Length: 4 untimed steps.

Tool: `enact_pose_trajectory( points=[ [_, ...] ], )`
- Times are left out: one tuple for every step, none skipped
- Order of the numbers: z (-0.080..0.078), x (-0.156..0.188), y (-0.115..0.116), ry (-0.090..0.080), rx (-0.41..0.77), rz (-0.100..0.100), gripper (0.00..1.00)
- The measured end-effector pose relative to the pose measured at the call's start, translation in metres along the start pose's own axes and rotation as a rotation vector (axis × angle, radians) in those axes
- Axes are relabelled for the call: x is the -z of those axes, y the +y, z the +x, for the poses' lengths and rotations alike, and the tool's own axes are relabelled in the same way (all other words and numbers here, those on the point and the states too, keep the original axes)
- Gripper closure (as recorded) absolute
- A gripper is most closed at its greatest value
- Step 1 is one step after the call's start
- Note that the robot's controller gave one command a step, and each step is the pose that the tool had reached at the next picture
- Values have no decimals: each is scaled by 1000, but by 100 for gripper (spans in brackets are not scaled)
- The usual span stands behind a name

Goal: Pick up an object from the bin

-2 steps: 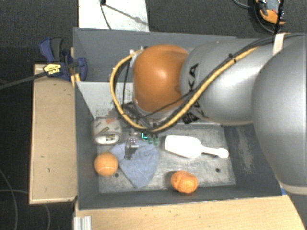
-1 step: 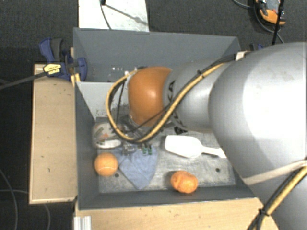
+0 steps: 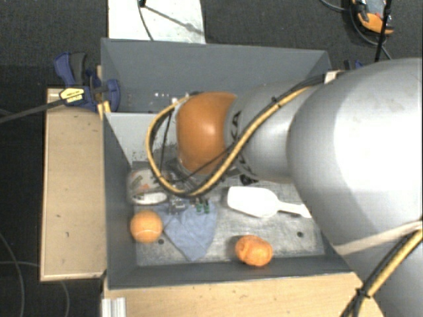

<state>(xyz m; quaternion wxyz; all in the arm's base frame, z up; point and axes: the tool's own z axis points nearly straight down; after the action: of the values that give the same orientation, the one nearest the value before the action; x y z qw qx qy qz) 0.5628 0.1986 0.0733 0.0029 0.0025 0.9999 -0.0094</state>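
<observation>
Along the near wall of the grey bin (image 3: 218, 273) lies a knobbly orange lump (image 3: 253, 250), right of the middle. To the left of it a blue-grey cloth (image 3: 192, 232) is spread on the floor, its point toward the near wall, and a smooth orange ball (image 3: 146, 226) sits just beside the cloth's left edge. Farther in, a white scoop (image 3: 254, 201) lies with its handle running right under the arm (image 3: 357, 164). The claw (image 3: 180, 202) is low over the far edge of the cloth, between the ball and the scoop; whether it is open or closed, or has hold of anything, cannot be told, for the wrist covers it. Left of it a round pale thing (image 3: 142, 185) rests by the left wall. Above stands the wrist's orange cover (image 3: 201, 131), looped by black-and-yellow cables (image 3: 157, 152)
</observation>
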Motion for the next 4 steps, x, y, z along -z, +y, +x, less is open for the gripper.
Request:
enact_pose_trajectory(
  points=[
    [8,53,2,10,9,-16,100],
    [2,122,1,7,27,-18,100],
    [1,104,1,-8,34,-24,100],
    [10,112,9,16,53,-15,100]
  ],
)
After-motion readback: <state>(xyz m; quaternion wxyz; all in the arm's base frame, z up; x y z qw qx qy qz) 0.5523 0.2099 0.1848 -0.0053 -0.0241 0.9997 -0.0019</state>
